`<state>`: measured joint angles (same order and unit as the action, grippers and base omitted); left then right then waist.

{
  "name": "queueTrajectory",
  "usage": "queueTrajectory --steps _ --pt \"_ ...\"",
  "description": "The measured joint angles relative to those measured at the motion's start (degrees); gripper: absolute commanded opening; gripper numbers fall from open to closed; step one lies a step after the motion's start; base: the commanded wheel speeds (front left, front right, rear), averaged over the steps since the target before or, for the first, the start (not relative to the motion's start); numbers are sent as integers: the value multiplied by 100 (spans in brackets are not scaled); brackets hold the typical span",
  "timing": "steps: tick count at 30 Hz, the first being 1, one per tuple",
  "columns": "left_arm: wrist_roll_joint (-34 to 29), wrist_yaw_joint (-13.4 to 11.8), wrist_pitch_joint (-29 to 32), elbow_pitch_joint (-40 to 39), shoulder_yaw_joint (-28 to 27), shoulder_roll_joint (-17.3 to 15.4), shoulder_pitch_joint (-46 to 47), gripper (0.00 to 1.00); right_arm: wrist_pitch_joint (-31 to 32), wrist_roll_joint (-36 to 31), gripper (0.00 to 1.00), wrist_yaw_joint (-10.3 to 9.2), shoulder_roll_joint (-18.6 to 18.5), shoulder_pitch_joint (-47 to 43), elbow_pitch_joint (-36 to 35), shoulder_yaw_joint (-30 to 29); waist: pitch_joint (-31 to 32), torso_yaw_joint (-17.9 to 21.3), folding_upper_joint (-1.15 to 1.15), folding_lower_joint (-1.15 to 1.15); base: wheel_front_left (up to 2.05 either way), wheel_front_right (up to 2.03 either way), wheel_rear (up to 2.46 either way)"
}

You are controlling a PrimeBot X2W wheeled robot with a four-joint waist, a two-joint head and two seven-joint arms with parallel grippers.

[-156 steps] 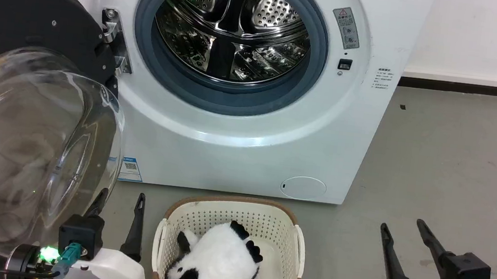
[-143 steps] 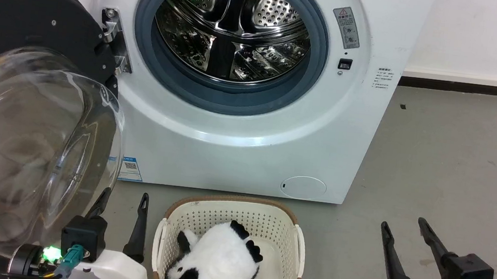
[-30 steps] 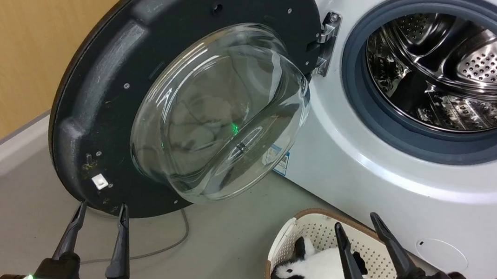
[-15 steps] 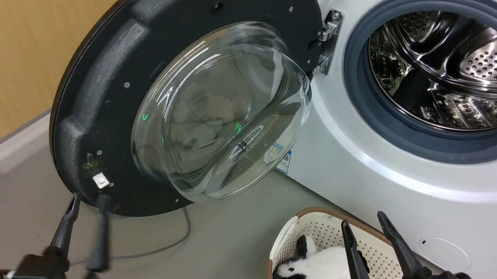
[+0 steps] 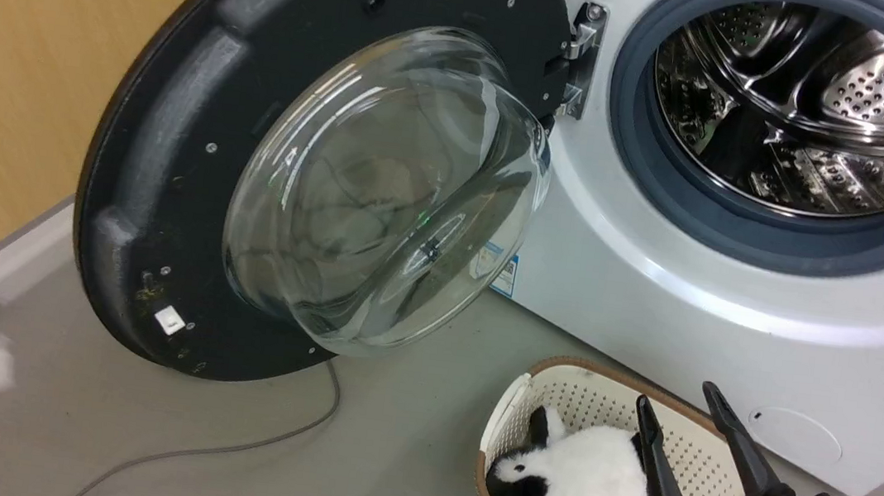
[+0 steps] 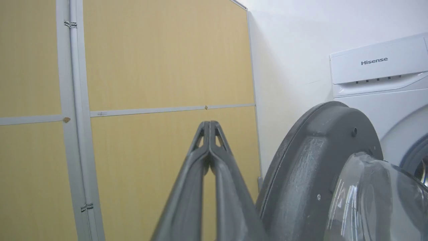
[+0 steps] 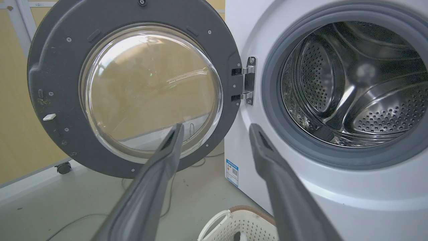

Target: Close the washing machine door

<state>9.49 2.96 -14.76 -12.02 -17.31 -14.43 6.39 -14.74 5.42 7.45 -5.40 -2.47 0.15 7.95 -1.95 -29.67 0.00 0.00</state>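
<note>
The washing machine door (image 5: 168,167) shows a matt dark plastic face, scuffed pale in places, around a clear, glossy glass window (image 5: 382,191). Its hinge (image 5: 577,55) is bright metal. The washing machine (image 5: 693,310) has a smooth, glossy white shell, a shiny perforated steel drum (image 5: 799,106) and a matt grey rubber gasket (image 5: 629,128). The laundry basket (image 5: 599,403) is cream perforated plastic; the panda toy (image 5: 590,481) is plush. The floor (image 5: 385,458) is matt grey.

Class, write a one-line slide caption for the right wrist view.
Open right tool faces the wide-open washing machine door and steel drum.
</note>
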Motion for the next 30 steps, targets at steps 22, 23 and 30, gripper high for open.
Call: queueTrajectory --steps 22,23,30 --pt "4466 130 4384 4489 -1072 -727 2209 0 0 -32 100 0 -69 47 -34 76 -336 477 0 0 0 0 0" --pt "4585 125 4539 4563 -1100 -725 2209 0 0 -32 100 0 -70 53 -34 81 -343 489 0 0 0 0 0" --pt "5292 266 5633 4586 -1136 -616 2112 0 0 -32 100 0 -71 90 -27 104 -330 523 0 1 0 0 0"
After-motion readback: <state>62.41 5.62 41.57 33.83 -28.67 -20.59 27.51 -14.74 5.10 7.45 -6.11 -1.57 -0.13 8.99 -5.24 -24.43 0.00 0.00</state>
